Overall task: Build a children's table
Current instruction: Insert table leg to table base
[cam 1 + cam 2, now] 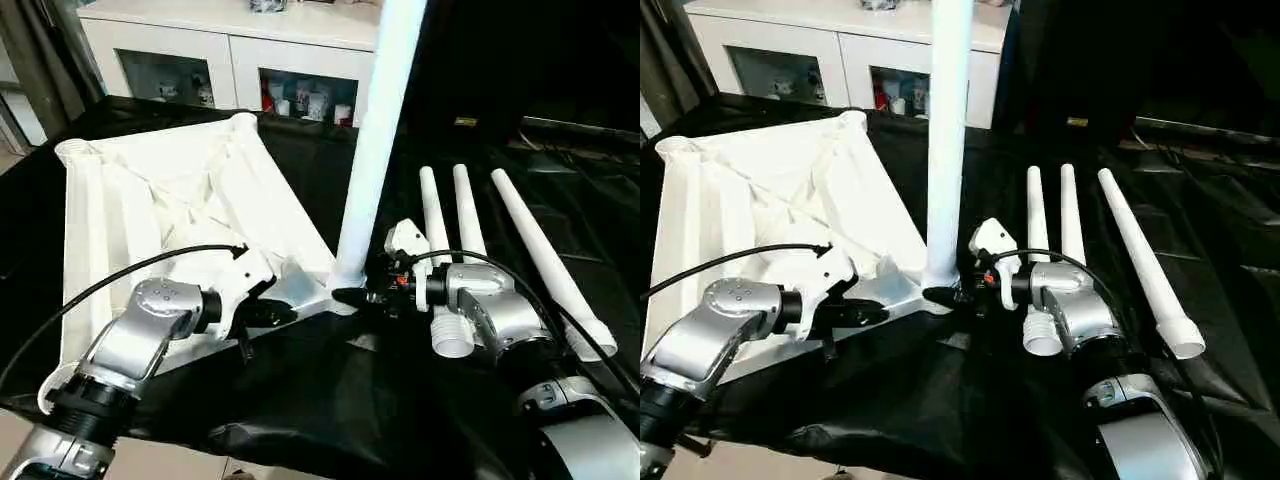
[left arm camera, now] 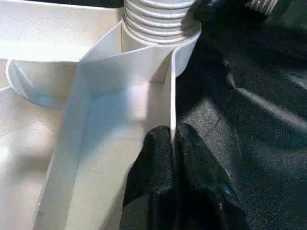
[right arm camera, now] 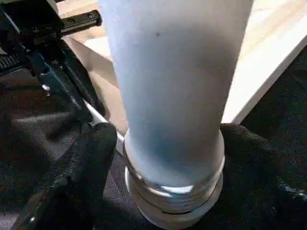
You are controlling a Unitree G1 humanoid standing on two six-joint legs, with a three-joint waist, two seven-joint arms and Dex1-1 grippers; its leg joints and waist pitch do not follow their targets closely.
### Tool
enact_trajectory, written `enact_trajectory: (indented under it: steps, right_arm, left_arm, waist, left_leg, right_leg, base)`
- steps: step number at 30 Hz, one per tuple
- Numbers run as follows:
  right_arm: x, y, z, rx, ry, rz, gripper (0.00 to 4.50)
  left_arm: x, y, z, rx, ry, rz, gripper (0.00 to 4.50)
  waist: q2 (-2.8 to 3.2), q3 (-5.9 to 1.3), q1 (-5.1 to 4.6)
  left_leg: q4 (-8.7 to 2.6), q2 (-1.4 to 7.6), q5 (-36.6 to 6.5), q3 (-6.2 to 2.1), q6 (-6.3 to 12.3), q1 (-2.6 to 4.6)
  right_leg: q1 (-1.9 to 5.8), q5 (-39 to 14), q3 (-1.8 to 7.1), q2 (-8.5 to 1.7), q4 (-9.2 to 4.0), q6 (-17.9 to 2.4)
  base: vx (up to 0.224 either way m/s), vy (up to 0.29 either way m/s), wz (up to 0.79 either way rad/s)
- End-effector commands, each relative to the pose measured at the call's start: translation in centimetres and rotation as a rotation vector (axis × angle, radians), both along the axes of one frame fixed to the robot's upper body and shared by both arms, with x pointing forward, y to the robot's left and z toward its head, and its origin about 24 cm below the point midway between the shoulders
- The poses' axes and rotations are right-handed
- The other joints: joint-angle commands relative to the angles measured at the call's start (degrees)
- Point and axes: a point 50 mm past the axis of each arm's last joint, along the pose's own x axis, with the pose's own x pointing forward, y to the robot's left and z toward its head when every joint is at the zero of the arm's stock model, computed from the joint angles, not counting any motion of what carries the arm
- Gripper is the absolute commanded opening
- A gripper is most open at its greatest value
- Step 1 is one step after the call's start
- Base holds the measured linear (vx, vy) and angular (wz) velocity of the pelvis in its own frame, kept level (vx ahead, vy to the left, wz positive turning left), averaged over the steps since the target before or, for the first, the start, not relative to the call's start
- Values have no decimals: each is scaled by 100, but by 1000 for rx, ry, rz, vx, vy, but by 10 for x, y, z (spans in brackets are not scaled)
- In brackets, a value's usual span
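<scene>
Right gripper [image 3: 168,158] is wrapped around the bottom of the upright leg [image 1: 385,120], one black finger [image 3: 81,172] on each side of the tube just above its threaded end, so it's clamped on that leg. Left gripper [image 2: 173,158] has its two fingers pinched together on the thin side wall of the tabletop [image 1: 170,190], right by the corner where the leg goes in. From the head cameras you can see both silver forearms coming in low, left one over the near edge of the top, right one reaching across to the leg base.

That leg stands pretty much vertical in the near corner socket [image 2: 184,45] of the tabletop, threads partly showing at the collar. The tabletop itself is flipped upside down with the ribbed underside up, lying on the black cloth [image 1: 330,400] on the robot's left side, one corner pointing away.

To the right of the standing leg, three loose legs [image 1: 1070,230] lie side by side on the cloth, fat threaded ends toward the robot, narrow ends pointing away. The outer one is angled off from the other two.

Further back is a white cabinet [image 1: 230,40] with glass doors, with mugs and small stuff inside.
</scene>
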Motion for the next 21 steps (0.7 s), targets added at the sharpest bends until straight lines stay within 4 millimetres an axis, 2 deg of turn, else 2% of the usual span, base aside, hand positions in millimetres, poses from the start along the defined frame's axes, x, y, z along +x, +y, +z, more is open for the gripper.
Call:
enact_trajectory:
  steps: [1,4,8,10,11,12,13,14,15,16,17,18,19,21]
  right_arm:
    - [0,5,0,-2,0,20,322]
    - [0,5,-4,-7,17,7,293]
    - [-1,3,-16,-37,60,-75,279]
    - [2,1,-30,-73,95,-222,273]
    - [2,1,-32,-78,100,-242,273]
    - [4,1,-41,-100,126,-355,272]
    - [4,1,-41,-100,126,-355,272]
    - [6,4,-48,-107,152,-473,272]
    - [8,9,-58,-124,195,-673,272]
    - [8,9,-58,-124,195,-673,272]
    - [9,11,-60,-131,207,-734,272]
    - [10,16,-61,-116,221,-804,272]
    - [11,22,-61,-92,241,-869,272]
    - [12,31,-60,-60,258,-904,272]
  left_arm:
    - [-2,-13,9,-50,-23,-67,0]
    - [-1,-13,8,-49,-22,-62,0]
    - [2,-14,5,-35,-13,-21,0]
    - [10,-16,0,-7,-21,77,0]
    - [12,-16,-1,-4,-23,92,0]
    - [19,-19,-4,8,-34,177,0]
    - [19,-19,-4,8,-34,177,0]
    - [25,-25,-7,13,-33,253,0]
    - [35,-35,-12,23,-28,378,0]
    - [35,-35,-12,23,-28,378,0]
    - [37,-38,-13,25,-27,414,0]
    - [40,-44,-14,25,-32,444,0]
    - [42,-51,-14,23,-42,470,0]
    - [44,-59,-13,16,-48,481,0]
  waist:
    - [21,-359,-12]
    - [23,-352,-19]
    - [20,-346,-29]
    - [24,-305,-59]
    - [12,-298,-63]
    - [16,-280,-74]
    - [21,-265,-87]
    - [10,-248,-104]
    - [20,-220,-138]
    - [28,-216,-160]
    - [28,-220,-174]
    - [25,-230,-185]
    - [26,-239,-186]
    - [22,-255,-190]
  left_leg:
    - [-366,255,-434,-52,335,74]
    - [-372,255,-527,-58,283,76]
    - [-376,250,-569,-56,243,77]
    - [-409,250,-847,-59,120,101]
    - [-416,246,-930,-61,72,110]
    - [-436,249,-1099,-70,-22,128]
    - [-446,243,-1197,-76,-68,130]
    - [-462,238,-1422,-87,-122,153]
    - [-471,229,-1628,-86,-203,197]
    - [-477,222,-1860,-118,-287,248]
    - [-482,218,-1935,-134,-295,252]
    - [-491,219,-1922,-140,-283,223]
    - [-496,209,-1950,-141,-273,235]
    - [-496,207,-2010,-145,-257,240]
  right_leg:
    - [354,-28,311,-499,-312,-1395]
    - [349,-167,313,-495,-321,-1366]
    - [347,-301,320,-502,-336,-1329]
    - [326,-796,325,-513,-404,-1269]
    - [328,-986,323,-519,-422,-1233]
    - [323,-1359,330,-529,-463,-1152]
    - [316,-1549,330,-525,-478,-1104]
    - [309,-1956,330,-534,-531,-971]
    - [261,-2343,337,-533,-576,-874]
    - [238,-2736,312,-542,-621,-778]
    - [247,-2862,311,-553,-634,-718]
    - [262,-2859,313,-555,-640,-646]
    - [249,-2862,311,-549,-658,-571]
    - [237,-2762,306,-534,-651,-532]
  base:
    - [0,0,0]
    - [0,0,0]
    - [0,0,0]
    - [0,0,0]
    - [0,0,0]
    - [0,0,0]
    - [0,0,0]
    - [0,0,0]
    - [0,0,0]
    - [0,0,0]
    - [0,0,0]
    - [0,0,0]
    - [0,0,0]
    - [0,0,0]
